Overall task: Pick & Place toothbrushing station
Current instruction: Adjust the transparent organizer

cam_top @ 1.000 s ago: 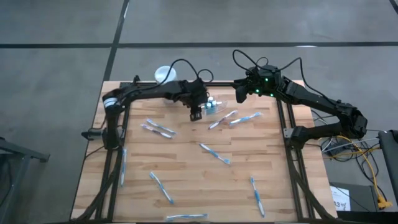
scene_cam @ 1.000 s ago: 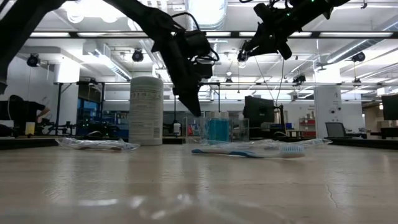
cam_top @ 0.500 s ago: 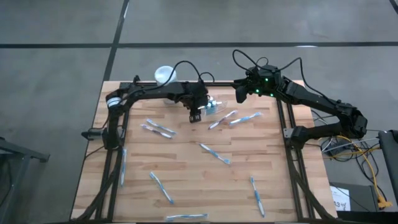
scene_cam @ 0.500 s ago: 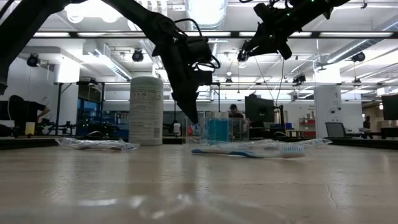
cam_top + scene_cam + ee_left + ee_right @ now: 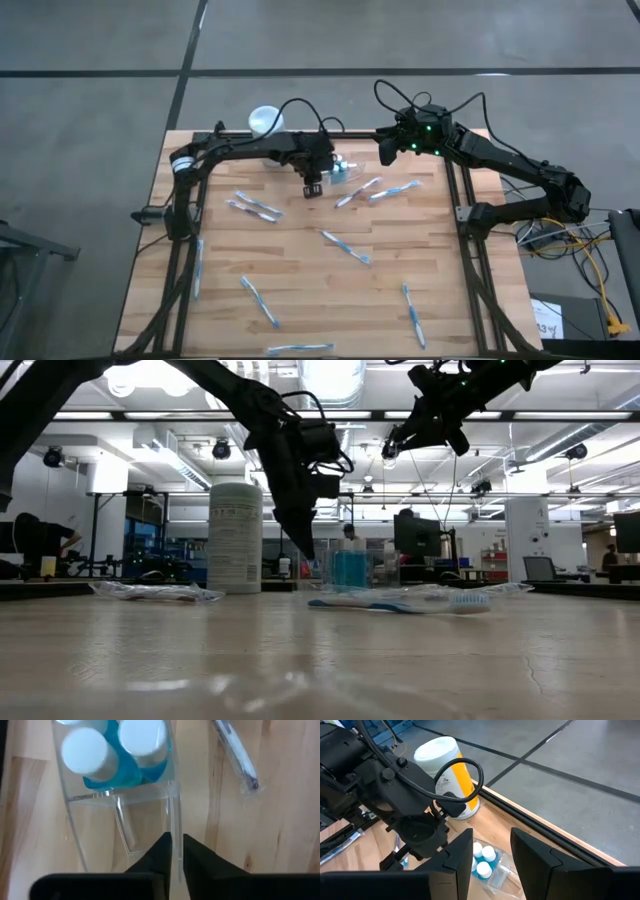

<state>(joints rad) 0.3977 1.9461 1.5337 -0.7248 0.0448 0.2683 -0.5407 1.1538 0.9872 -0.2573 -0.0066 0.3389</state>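
Observation:
The toothbrushing station [image 5: 120, 795] is a small clear plastic holder with blue, white-capped bottles in its far part. It stands on the wooden table near the far edge [image 5: 340, 168] and shows behind a toothbrush in the low view [image 5: 350, 570]. My left gripper [image 5: 177, 845] reaches steeply down onto it [image 5: 312, 188] and is shut on one of its walls. My right gripper [image 5: 491, 855] hovers open, high above the table to the holder's right [image 5: 385, 150], touching nothing. My left gripper pinches a thin clear side wall [image 5: 173, 815] of the holder's empty part, away from the bottles. One finger is inside the holder and one outside. The fingers come steeply from above, slanting from the table's left. The holder stands on the table.
A taller white cylinder with a round lid [image 5: 265, 120] stands at the far edge, left of the holder. Several wrapped blue-and-white toothbrushes lie scattered, two just right of the holder [image 5: 392, 190], others mid-table [image 5: 345, 246] and near the front [image 5: 260, 302].
My left gripper has closed its fingers onto the holder's wall. The holder has stayed where it was. My right arm has kept still.

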